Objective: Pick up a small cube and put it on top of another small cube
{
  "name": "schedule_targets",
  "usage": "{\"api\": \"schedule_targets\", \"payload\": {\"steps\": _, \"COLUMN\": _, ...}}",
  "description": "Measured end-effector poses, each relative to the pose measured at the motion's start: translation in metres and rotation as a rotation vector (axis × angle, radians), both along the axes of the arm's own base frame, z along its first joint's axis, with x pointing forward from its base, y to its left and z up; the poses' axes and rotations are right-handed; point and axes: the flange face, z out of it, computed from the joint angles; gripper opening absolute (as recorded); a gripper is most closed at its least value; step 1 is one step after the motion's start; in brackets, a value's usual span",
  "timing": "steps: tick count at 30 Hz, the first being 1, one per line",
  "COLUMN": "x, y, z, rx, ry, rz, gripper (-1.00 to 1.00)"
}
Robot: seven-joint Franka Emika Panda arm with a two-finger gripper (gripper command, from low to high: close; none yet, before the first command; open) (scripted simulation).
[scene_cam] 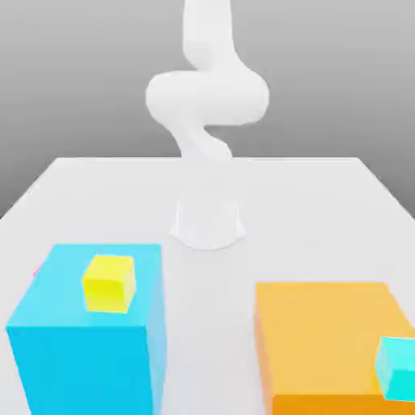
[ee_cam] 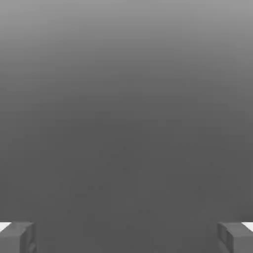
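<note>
Hand view: my gripper (ee_cam: 126, 238) is wide open, nothing between its fingers. In the exterior view, well apart from the arm (scene_cam: 207, 97), the yellow cube (scene_cam: 109, 284) sits on the blue block (scene_cam: 85, 340); a magenta sliver (scene_cam: 37, 270) peeks from behind.

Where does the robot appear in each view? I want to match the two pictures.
Exterior view: the robot's arm is at upper center, its base on the white surface.
Hand view: its gripper, with jaws wide apart, one near each side edge of the picture.
Likely shared landmark: the gray background, behind the arm and between the jaws.
</note>
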Motion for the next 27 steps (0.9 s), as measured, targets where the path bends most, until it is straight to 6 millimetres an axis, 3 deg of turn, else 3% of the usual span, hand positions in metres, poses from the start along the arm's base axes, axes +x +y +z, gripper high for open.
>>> {"api": "schedule_targets", "payload": {"steps": 6, "x": 0.04, "y": -0.049, "z": -0.066, "rx": 0.166, "ry": 0.075, "rz": -0.305, "gripper": 0.0}}
{"api": "schedule_targets", "payload": {"steps": 13, "x": 0.062, "y": -0.112, "z": -0.149, "rx": 0.349, "ry": 0.137, "rz": -0.672, "gripper": 0.0}}
{"api": "schedule_targets", "payload": {"steps": 20, "x": 0.058, "y": -0.174, "z": -0.236, "rx": 0.52, "ry": 0.173, "rz": -1.051, "gripper": 0.0}}
{"api": "schedule_targets", "payload": {"steps": 27, "x": 0.031, "y": -0.227, "z": -0.321, "rx": 0.677, "ry": 0.183, "rz": -1.437, "gripper": 0.0}}
